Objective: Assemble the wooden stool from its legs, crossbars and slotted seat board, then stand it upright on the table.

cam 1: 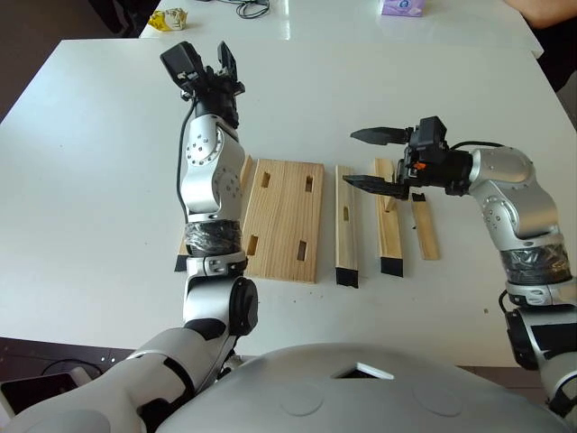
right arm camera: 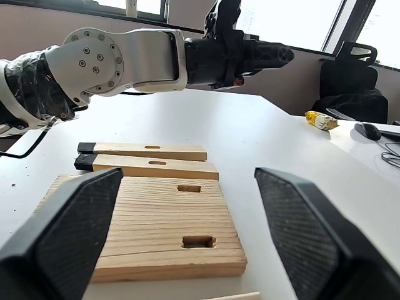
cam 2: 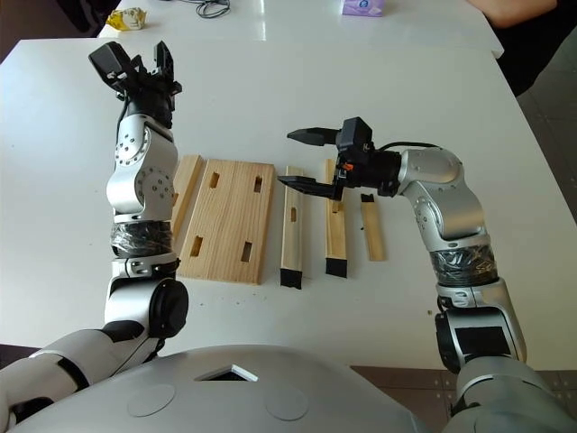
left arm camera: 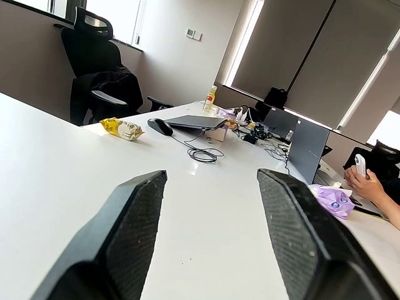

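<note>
Left eye view: one crossbar is already fitted upright in a leg. The seat board (cam 1: 284,219) lies flat on the table (cam 1: 99,144), with the other legs (cam 1: 346,225) and a crossbar (cam 1: 425,227) loose beside it. The right gripper (cam 1: 352,158) hovers over the legs, fingers spread and empty. The left gripper (cam 1: 209,61), raised beyond the board, is likewise spread and empty.

Left gripper (cam 1: 206,50) and right gripper (cam 1: 350,159) both seemingly spread.
</note>
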